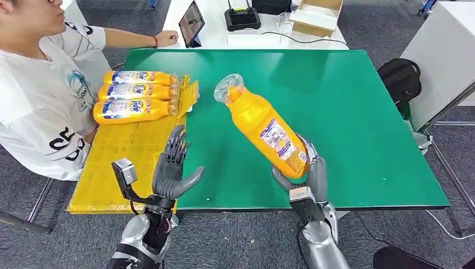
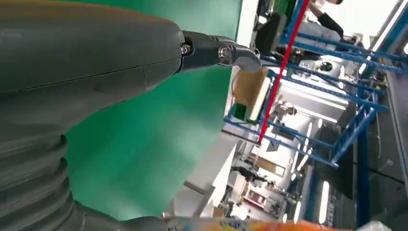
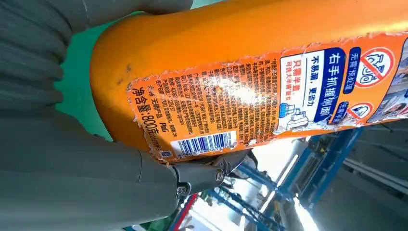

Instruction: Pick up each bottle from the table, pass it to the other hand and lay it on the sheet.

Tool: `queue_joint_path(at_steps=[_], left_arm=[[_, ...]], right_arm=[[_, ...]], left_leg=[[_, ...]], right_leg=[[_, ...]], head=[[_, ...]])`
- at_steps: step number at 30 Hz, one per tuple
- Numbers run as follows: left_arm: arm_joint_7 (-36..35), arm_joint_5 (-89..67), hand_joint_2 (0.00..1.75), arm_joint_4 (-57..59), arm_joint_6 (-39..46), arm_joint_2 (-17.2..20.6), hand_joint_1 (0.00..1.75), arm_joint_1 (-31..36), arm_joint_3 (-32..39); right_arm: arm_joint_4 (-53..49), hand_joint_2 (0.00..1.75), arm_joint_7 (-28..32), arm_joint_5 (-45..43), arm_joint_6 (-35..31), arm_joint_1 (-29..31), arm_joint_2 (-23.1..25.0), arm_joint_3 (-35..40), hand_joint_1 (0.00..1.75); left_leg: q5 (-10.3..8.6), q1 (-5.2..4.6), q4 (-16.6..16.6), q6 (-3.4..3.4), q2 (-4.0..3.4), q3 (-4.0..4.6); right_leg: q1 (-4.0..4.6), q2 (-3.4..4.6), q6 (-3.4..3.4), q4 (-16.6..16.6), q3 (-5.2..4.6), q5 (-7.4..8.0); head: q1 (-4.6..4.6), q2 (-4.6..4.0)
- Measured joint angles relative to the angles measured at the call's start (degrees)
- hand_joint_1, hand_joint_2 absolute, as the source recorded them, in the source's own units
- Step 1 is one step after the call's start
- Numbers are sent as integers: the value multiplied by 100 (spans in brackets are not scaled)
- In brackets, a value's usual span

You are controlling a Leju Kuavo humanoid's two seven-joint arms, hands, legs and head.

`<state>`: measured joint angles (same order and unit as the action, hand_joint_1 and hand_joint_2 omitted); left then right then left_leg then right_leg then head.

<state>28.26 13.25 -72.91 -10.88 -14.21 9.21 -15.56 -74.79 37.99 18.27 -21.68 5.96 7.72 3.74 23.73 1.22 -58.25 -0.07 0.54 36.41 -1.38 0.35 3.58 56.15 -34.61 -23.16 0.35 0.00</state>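
My right hand (image 1: 305,171) grips the base of an orange bottle (image 1: 263,124) with a clear cap, lifted above the green table (image 1: 347,106) and tilted with its cap up and to the left. The right wrist view shows the bottle's label (image 3: 250,96) close up, with one of my right hand's fingers (image 3: 96,187) under it. My left hand (image 1: 173,168) stands open near the table's front edge, fingers spread and palm toward the bottle, a short way left of it. Three orange bottles (image 1: 134,92) lie side by side on the yellow sheet (image 1: 123,157) at the left.
A person in a white shirt (image 1: 39,95) sits at the left, close to the sheet. A tablet (image 1: 191,23), a controller (image 1: 242,18) and a cardboard box (image 1: 316,15) lie on the white table behind. A black bag (image 1: 400,78) sits on the floor to the right.
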Motion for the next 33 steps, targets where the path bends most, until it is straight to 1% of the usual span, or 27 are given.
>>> queue_joint_path(at_steps=[9,13,18,25,33], left_arm=[[-2,20,175,-90,-29,9,0,-35,-59],[0,81,175,-166,-223,11,0,-51,-149],[-9,46,175,-217,-254,11,0,-59,-293],[-227,140,175,-107,-354,9,0,-39,-444],[-352,334,175,54,-463,9,0,-58,-446]], right_arm=[[0,175,0,15,29,-54,20,46,175],[131,175,0,116,330,-64,66,177,175],[619,175,4,300,514,-55,208,540,175],[1520,175,0,737,446,118,380,1192,175],[2386,175,2,833,319,412,511,1552,175]], left_leg=[[-1,0,0,0,0,0],[0,1,0,0,-1,0],[0,1,2,-1,-1,1],[-1,1,2,-1,-3,0],[-1,1,2,-1,-5,0]], right_leg=[[0,0,0,0,0,1],[1,0,0,1,-1,0],[1,0,-2,1,-3,-1],[1,1,-2,0,-4,-1],[0,2,-2,0,-7,-1]], head=[[0,0],[0,0],[0,0],[2,0],[0,0]])
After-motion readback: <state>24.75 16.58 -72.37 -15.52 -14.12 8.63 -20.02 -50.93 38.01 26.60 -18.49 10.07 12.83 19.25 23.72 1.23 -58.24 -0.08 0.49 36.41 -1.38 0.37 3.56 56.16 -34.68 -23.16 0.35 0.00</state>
